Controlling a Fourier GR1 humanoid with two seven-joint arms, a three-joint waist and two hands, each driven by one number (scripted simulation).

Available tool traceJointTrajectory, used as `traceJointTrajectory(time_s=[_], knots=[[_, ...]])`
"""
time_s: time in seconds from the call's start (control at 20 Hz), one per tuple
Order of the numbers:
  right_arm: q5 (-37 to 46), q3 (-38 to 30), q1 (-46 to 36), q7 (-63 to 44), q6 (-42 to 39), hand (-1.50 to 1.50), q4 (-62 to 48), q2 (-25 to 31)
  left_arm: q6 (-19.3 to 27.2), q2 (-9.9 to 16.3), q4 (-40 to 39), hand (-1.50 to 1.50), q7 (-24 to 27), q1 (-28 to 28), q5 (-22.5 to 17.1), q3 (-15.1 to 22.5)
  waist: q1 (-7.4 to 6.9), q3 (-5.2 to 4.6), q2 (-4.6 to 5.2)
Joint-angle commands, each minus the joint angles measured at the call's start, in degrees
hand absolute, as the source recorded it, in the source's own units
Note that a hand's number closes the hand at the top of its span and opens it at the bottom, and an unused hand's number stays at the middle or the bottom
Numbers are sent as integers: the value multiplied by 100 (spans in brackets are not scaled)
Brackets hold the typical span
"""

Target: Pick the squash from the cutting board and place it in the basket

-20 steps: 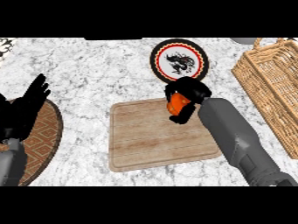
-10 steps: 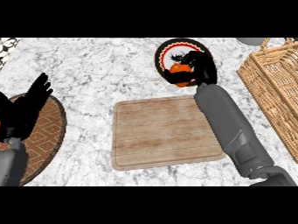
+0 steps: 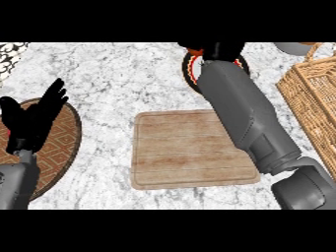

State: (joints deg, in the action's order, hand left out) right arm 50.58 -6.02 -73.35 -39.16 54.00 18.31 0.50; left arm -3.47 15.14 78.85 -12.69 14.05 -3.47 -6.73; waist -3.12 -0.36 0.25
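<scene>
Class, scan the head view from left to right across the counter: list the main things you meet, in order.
Left hand resting open above the round woven mat → wooden cutting board → right forearm → wicker basket.

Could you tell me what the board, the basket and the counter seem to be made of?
The board looks like pale, matte wood: plank seams and grain run across it. The basket looks like woven wicker, tan, with visible strands and a thick rim. The counter looks like polished marble or a similar stone, white with grey veins; the finish is hard to judge.
</scene>
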Motion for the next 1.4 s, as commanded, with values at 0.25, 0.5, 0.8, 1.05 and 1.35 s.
traceJointTrajectory(time_s=[0.25,0.5,0.8,1.05,1.35], knots=[[1466,594,-1761,-2904,-23,150,-1327,541,15,90,-2,0,-53,32,-57,-156,79,12,10],[1756,796,-1860,-3327,-135,150,-1428,1000,12,27,235,0,-259,-52,-56,-52,80,26,28],[1920,898,-2216,-3687,-441,150,-1557,1360,-10,49,-50,0,-54,20,-21,-122,111,24,59],[2174,1151,-2081,-4010,-743,150,-1824,1847,106,-132,258,0,-186,-85,23,24,102,28,33],[2168,1193,-1817,-4045,-756,150,-1759,2025,61,63,13,0,33,-133,23,-208,295,32,-36]])
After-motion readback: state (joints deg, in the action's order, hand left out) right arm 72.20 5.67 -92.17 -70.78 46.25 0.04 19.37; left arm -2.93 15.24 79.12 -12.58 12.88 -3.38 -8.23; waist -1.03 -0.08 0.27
